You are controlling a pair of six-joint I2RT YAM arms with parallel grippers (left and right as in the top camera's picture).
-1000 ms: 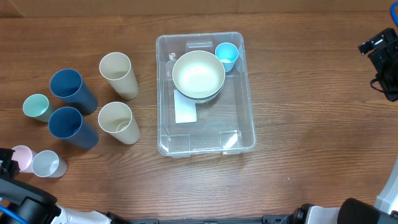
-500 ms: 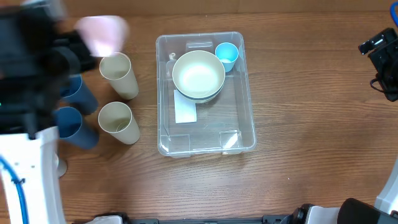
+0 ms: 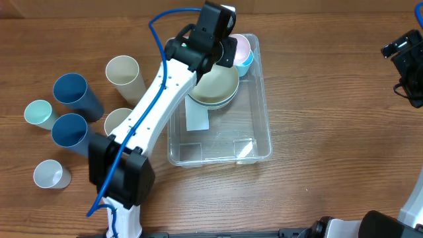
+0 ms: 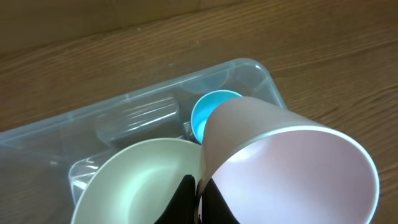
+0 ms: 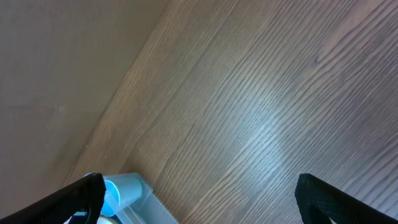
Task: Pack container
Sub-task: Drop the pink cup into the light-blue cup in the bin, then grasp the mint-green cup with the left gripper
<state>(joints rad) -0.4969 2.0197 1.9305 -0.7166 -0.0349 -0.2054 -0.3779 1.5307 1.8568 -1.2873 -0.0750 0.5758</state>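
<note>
The clear container [image 3: 254,142] sits mid-table and holds a cream bowl [image 3: 215,89], a small light blue cup [image 3: 246,64] in its far right corner and a white label [image 3: 196,117]. My left gripper [image 3: 229,50] is shut on the rim of a pink cup [image 3: 240,46] and holds it over that corner, above the blue cup. In the left wrist view my fingers [image 4: 199,193] pinch the pink cup [image 4: 292,168] above the blue cup [image 4: 202,115], the bowl [image 4: 137,180] and the container [image 4: 149,106]. My right gripper [image 3: 406,63] is open and empty at the table's right edge.
Left of the container stand two cream cups [image 3: 125,79] [image 3: 117,121], two dark blue cups [image 3: 76,96] [image 3: 71,131], a small teal cup [image 3: 39,114] and a small white cup [image 3: 51,174]. The right wrist view [image 5: 199,205] shows bare wood and the container's corner [image 5: 140,190].
My left arm has swung from the front left corner across the table, carrying the pink cup from beside the white cup to above the container's far right corner. The right arm has not moved.
</note>
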